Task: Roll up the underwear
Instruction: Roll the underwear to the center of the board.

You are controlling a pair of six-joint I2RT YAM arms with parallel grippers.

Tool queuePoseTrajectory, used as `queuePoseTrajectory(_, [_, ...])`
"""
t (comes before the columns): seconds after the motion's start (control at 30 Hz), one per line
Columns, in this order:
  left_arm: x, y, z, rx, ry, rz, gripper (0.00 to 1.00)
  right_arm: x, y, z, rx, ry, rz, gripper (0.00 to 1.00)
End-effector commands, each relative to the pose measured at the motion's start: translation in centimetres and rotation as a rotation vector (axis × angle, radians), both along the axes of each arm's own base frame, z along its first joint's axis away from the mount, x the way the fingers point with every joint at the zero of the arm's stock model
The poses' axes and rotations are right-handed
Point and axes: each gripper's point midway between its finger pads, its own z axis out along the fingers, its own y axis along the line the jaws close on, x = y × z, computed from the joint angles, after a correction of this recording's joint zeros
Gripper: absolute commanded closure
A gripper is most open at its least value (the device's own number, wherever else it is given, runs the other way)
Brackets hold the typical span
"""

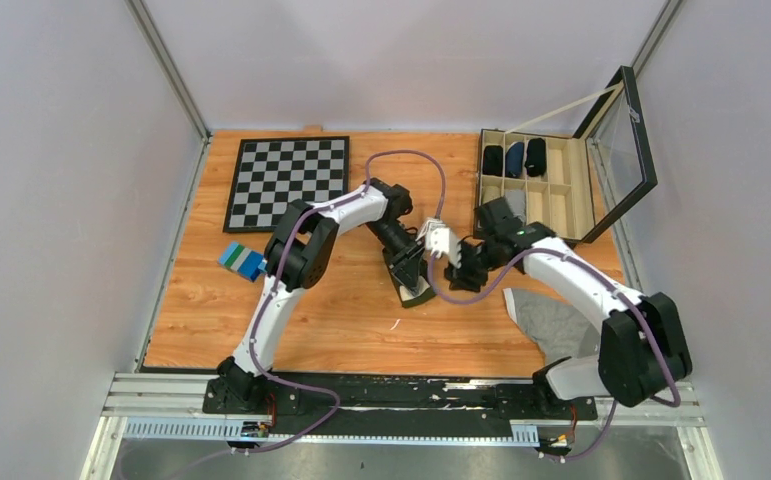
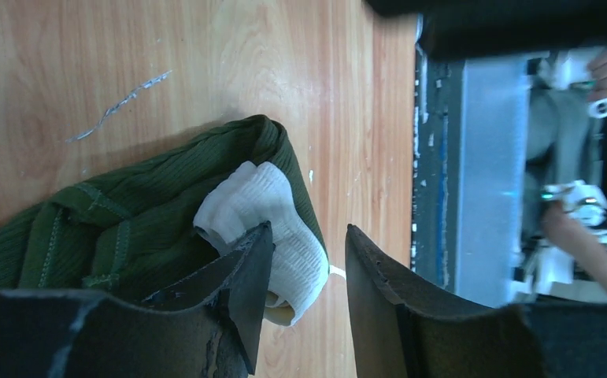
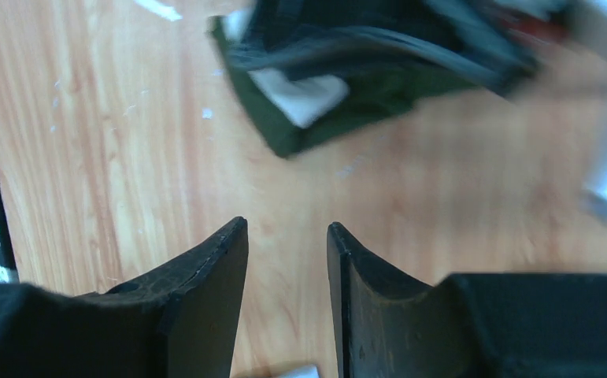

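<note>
1. my left fingers (image 2: pixel 308 231) are parted a little and hold nothing; bare wood shows in the gap between them.
2. the underwear (image 2: pixel 150 205) is dark green and ribbed with a white waistband. it lies bunched on the table (image 1: pixel 361 330), near the middle.
3. one left fingertip sits over the edge of the white waistband. i cannot tell whether it touches the cloth.
4. my right fingers (image 3: pixel 286 224) are parted narrowly and hold nothing. they hang over bare wood, with the underwear ahead of them and apart from them. this wrist view is blurred.
5. from above, my two sets of fingers are close together, the right ones just to the right of the underwear.
6. a grey cloth (image 1: pixel 551 318) lies flat on the table's right side, partly under my right arm.
7. a chessboard (image 1: pixel 288 180) lies at the far left.
8. an open box (image 1: pixel 546 200) with compartments stands at the far right, lid raised; three dark rolls (image 1: pixel 513 158) sit in its back row.
</note>
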Motion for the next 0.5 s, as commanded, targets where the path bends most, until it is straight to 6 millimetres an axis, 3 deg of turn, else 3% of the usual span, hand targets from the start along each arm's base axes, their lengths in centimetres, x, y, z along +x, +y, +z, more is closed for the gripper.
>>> queuePoseTrajectory(0.0, [-2.0,2.9,-3.4,0.168,0.171,-0.045,0.51,-2.1,3.2,-2.1,-0.099,-0.142,0.296,0.57])
queuePoseTrajectory(0.23, [-2.0,2.9,-4.0,0.183,0.252,-0.057,0.51,-2.1,6.5,-4.1,-0.138,-0.186,0.408,0.54])
queuePoseTrajectory(0.47, [-1.7,2.7,-3.9,0.178,0.296,-0.036,0.51,-2.3,6.9,-5.9,-0.153,-0.191,0.437,0.53])
